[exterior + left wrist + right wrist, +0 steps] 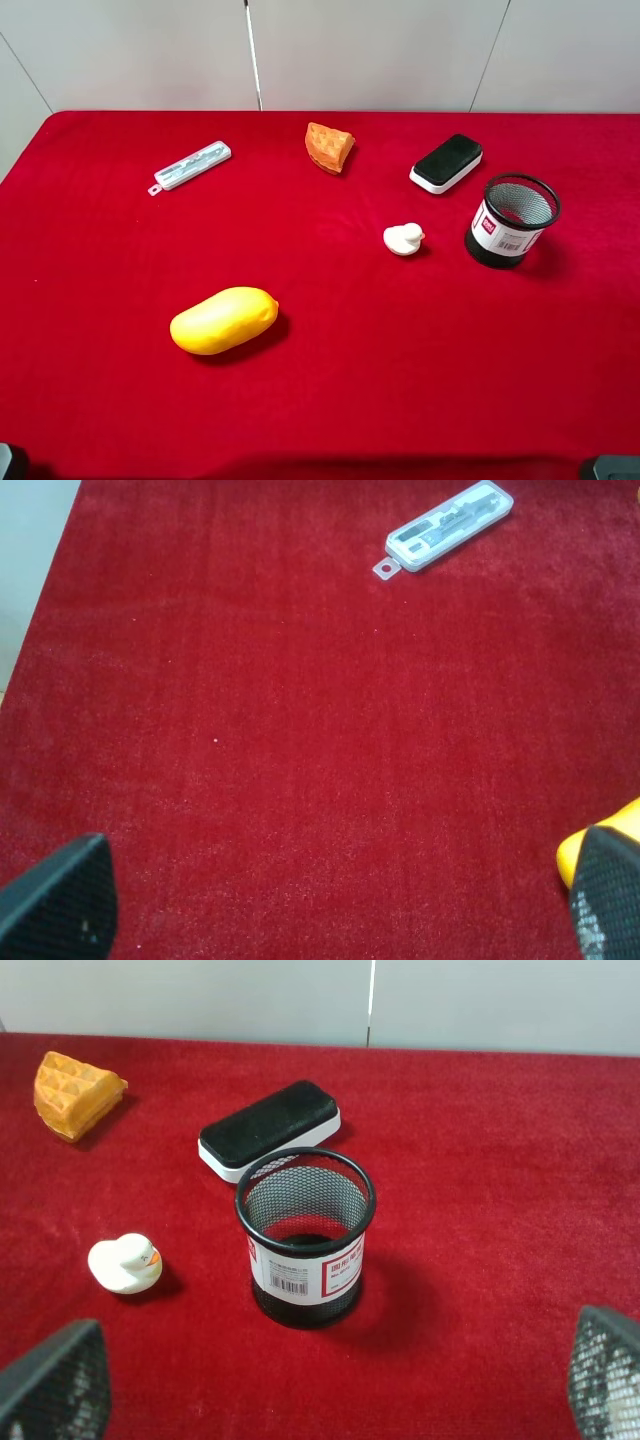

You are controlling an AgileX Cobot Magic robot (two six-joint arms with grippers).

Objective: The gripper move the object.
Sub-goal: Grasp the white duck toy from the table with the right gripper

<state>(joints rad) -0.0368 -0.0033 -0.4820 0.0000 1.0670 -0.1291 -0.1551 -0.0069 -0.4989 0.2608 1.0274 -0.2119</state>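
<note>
The small white duck (403, 239) sits upright on the red cloth right of centre, just left of the mesh cup. It also shows in the right wrist view (125, 1263), with an orange beak. My right gripper (330, 1385) is open and empty, well short of the duck and the cup, with both fingers at the picture's lower corners. My left gripper (335, 905) is open and empty over bare cloth, and the mango's end (578, 852) shows beside one finger. In the high view only dark corners of the arms show at the bottom edge.
A black mesh cup (512, 220) stands right of the duck. A black and white eraser (446, 163) lies behind it. An orange waffle wedge (329, 147) is at back centre, a clear plastic case (190, 166) at back left, and a yellow mango (224, 320) at front left.
</note>
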